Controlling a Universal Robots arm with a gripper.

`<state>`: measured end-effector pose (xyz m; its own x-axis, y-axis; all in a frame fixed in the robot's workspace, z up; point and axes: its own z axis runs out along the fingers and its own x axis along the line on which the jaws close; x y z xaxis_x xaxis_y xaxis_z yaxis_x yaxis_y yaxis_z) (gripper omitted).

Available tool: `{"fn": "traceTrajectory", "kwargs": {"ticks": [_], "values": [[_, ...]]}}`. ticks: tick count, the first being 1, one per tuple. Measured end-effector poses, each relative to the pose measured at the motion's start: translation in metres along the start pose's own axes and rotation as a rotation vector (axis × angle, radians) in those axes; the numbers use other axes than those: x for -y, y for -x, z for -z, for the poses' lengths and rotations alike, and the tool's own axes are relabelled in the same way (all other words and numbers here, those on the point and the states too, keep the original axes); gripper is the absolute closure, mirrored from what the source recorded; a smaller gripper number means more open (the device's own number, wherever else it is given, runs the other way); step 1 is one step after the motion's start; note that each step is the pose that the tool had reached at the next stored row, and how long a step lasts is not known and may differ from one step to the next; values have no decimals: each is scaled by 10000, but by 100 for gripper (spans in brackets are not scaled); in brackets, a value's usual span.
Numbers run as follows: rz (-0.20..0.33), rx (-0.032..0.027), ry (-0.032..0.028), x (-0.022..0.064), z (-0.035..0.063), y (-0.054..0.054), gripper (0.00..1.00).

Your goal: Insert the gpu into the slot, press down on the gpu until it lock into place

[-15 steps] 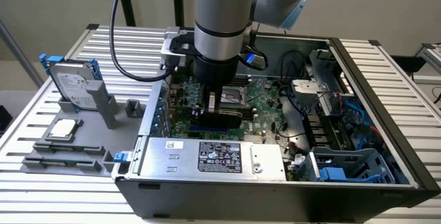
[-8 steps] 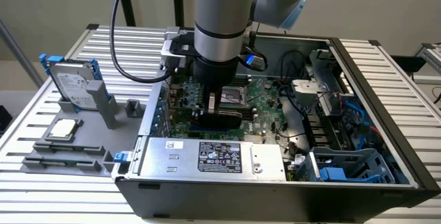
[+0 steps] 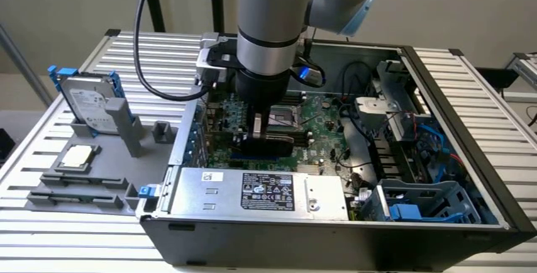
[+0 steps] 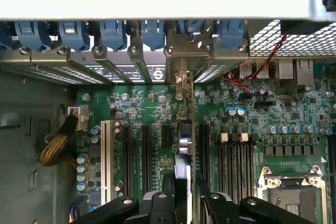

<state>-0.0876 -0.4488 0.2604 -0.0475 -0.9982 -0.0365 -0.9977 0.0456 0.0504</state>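
Inside the open computer case (image 3: 470, 178), as the exterior view shows it, the arm reaches straight down and its pincer (image 3: 261, 136) pinches the top of the graphics card (image 3: 277, 144). The card stands upright on its edge over the green main board (image 3: 323, 116). A dark blue strip of the slot (image 3: 243, 156) shows just under the card's lower edge; whether the card is fully seated cannot be told. A silver labelled box (image 3: 260, 191) lies at the near wall of the case. On the exterior view's left, a grey tray (image 3: 109, 178) holds a hard drive (image 3: 88, 103). From the wrist view, 2 black fingers (image 4: 157, 205) sit on either side of the card (image 4: 182, 161), which is seen edge-on, with the pincer (image 4: 184, 203) pressed against both faces. The card runs along the board (image 4: 147, 103) to a metal bracket (image 4: 181, 59) under a row of blue clips (image 4: 113, 32). Black memory slots (image 4: 231, 156) lie beside it.
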Motion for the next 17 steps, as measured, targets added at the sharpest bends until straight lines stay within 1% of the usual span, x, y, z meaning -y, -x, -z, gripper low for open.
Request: {"fn": "traceTrajectory", "kwargs": {"ticks": [2,3,8,13,17], "values": [[-3,-8,41,-2,23,0,74],[-2,-6,49,0,24,1,74],[2,-11,55,12,23,1,74],[8,-11,87,27,5,1,74],[7,-15,160,34,-1,0,74]]}}
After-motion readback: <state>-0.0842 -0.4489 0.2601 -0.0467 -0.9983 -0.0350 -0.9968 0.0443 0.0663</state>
